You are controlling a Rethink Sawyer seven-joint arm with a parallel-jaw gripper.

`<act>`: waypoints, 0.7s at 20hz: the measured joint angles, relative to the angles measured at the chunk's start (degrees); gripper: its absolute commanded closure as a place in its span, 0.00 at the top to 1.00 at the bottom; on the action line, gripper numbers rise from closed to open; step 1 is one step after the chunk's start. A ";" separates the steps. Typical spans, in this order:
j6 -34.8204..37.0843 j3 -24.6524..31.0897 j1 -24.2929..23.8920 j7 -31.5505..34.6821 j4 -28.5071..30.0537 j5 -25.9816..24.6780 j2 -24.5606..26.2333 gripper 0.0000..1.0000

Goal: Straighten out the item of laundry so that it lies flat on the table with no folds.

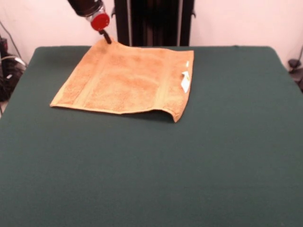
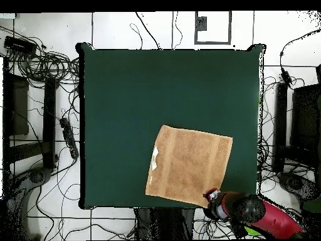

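Towel (image 1: 125,80): one, seemingly flat, one pincer (image 1: 108,39) at corner.

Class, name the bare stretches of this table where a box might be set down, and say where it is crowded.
Bare: the table from the towel to the camera-side edge, and the right strip. Crowded: the far left corner, with the pincer at the towel's corner.

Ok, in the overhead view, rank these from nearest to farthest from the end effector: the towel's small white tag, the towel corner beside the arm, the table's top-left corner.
From the end effector:
1. Orange-tan terry towel's corner beside the arm, lower right.
2. Small white tag, at the towel's left edge.
3. Dark green felt table's top-left corner, diagonally opposite.
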 measured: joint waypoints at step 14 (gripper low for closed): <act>0.00 1.89 -0.31 0.00 -1.01 -0.68 0.01 1.00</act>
